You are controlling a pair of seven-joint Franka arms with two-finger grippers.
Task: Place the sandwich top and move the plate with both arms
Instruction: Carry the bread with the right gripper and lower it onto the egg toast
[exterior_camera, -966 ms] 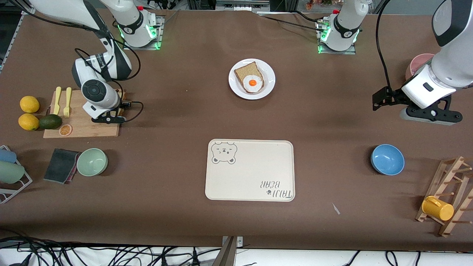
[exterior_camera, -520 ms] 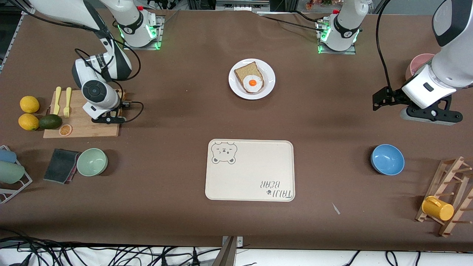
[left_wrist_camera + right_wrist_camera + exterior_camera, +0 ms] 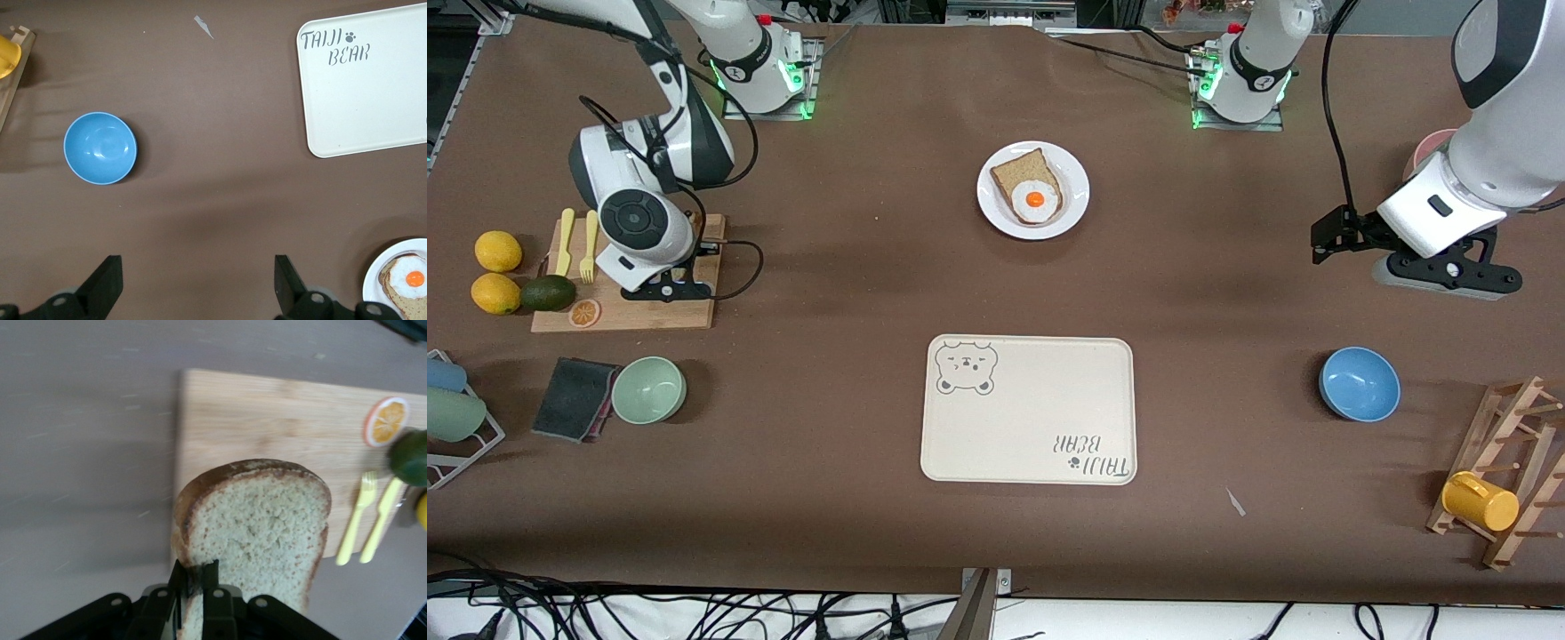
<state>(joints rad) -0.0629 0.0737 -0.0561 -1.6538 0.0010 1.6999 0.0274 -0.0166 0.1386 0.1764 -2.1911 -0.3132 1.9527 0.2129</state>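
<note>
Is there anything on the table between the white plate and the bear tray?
No. In the front view, only bare brown table lies between the plate and the tray.

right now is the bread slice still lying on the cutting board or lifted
Lifted: the right gripper is shut on the bread slice, holding it above the cutting board.

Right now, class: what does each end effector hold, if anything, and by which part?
The right end effector pinches the sandwich top by its crust edge, over the cutting board. The left end effector is open, holding nothing.
</note>
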